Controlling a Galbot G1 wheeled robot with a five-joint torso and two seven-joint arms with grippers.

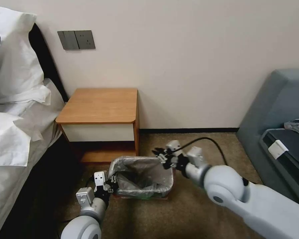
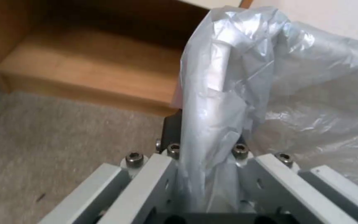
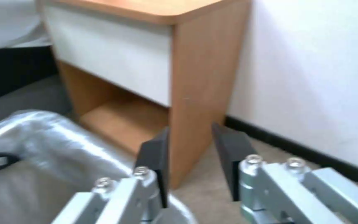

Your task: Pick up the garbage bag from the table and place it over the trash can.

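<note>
**Observer 1:** Nearest us, at about 9 o'clock of the trash can (image 1: 146, 191), the left gripper (image 1: 112, 184) sits at the rim. Its wrist view shows a bunched fold of the garbage bag (image 2: 224, 93) pinched between its fingers (image 2: 171, 130). Status: clamped on the film.

**Observer 2:** And the bag's location?

**Observer 1:** Draped into and over the can on the carpet, with the film lying over the rim along most of its run.

**Observer 2:** Right gripper (image 1: 162, 156)?

**Observer 1:** At roughly 1 o'clock of the can, above the far corner. The pads (image 3: 156, 158) stand apart with nothing between them.

**Observer 2:** Handling notes?

**Observer 1:** Judged from the wrinkles: very light, limp and slick. It likely tears if dragged hard across the rim, and slips from a thin pinch. Take it at the mouth edge, gathering a fold, near a corner.

**Observer 2:** Beyond that?

**Observer 1:** The table (image 1: 99, 106), at 11 o'clock, against the wall.
</note>
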